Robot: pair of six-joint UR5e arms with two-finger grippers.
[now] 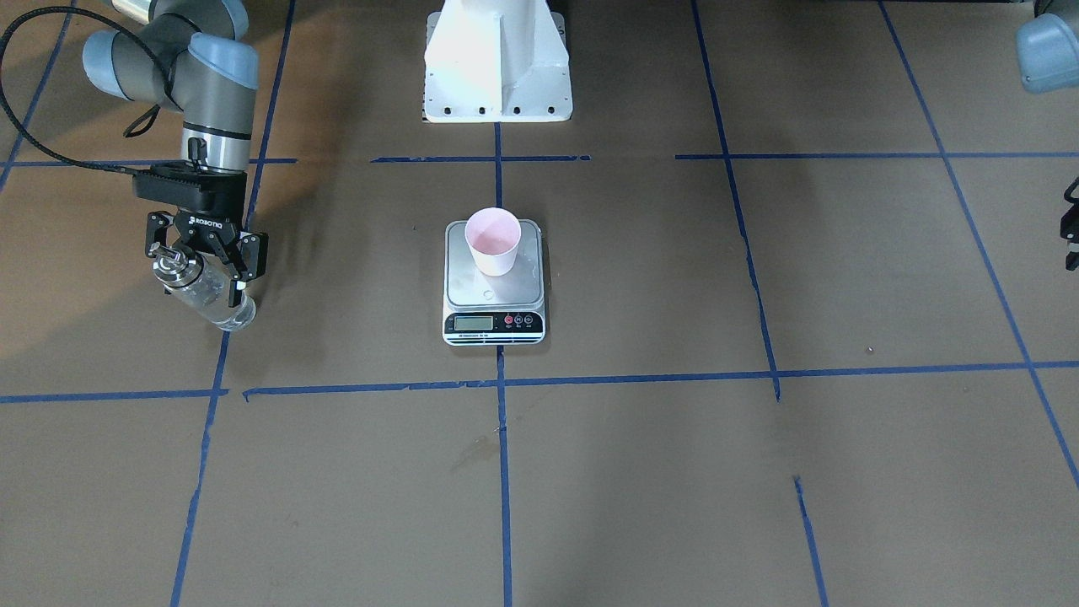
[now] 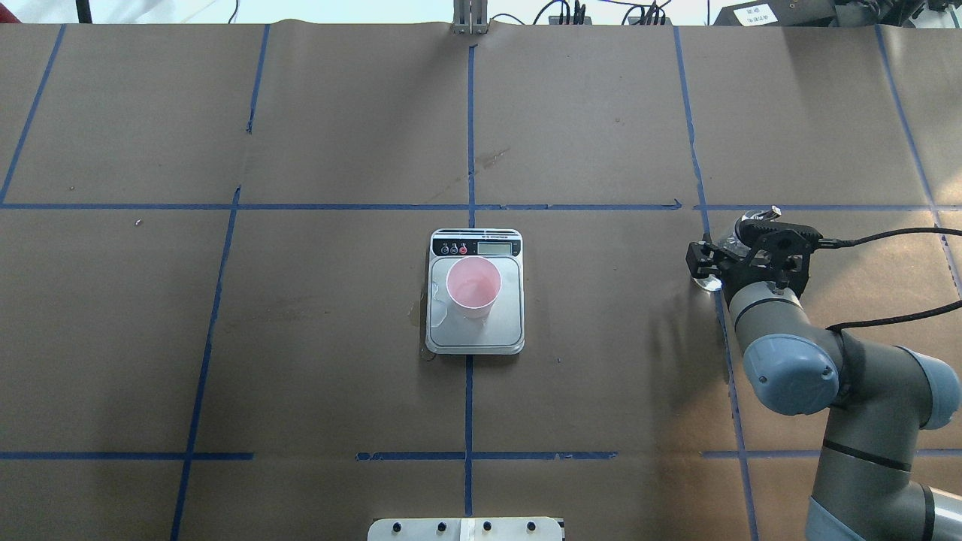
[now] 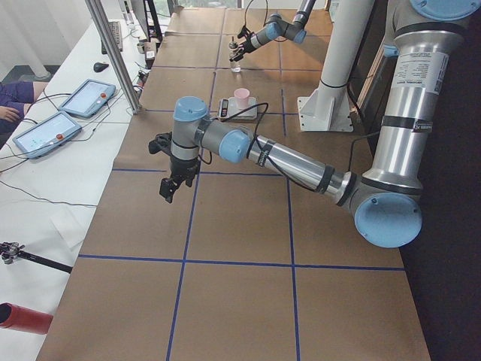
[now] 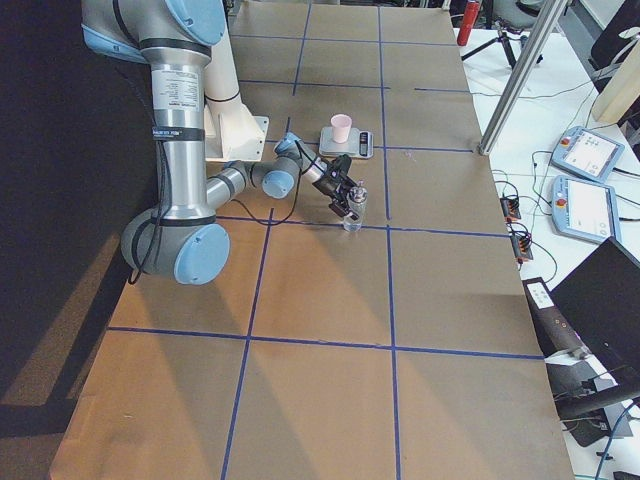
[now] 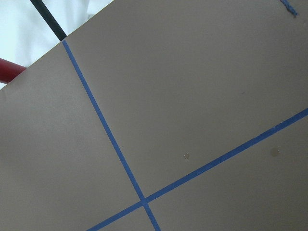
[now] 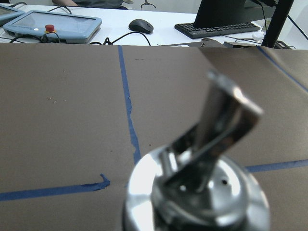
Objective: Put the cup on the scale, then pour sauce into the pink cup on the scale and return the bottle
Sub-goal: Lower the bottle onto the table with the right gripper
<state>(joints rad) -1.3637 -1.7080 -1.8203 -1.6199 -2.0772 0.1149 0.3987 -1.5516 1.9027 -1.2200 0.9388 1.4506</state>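
The pale pink cup [image 1: 493, 240] [image 2: 473, 285] stands upright on the silver scale [image 1: 495, 291] [image 2: 481, 340] at the table's middle. Far to the robot's right, my right gripper [image 1: 202, 257] [image 2: 740, 252] is opening around the clear glass bottle [image 1: 211, 297] [image 4: 352, 212], which is upright at the table surface beside a blue tape line. Clear sauce [image 1: 221, 308] shows through its walls. The right wrist view is filled by the bottle's shiny metal cap and spout [image 6: 211, 159]. My left gripper [image 3: 169, 180] hangs over bare table far to the robot's left; it is open.
The white robot base [image 1: 497, 67] stands behind the scale. Blue tape lines [image 2: 470, 150] grid the brown table. Small wet spots [image 2: 438, 302] lie on the scale's platform. Tablets [image 3: 86, 98], cables and a person's hand [image 3: 9, 113] are on the side bench.
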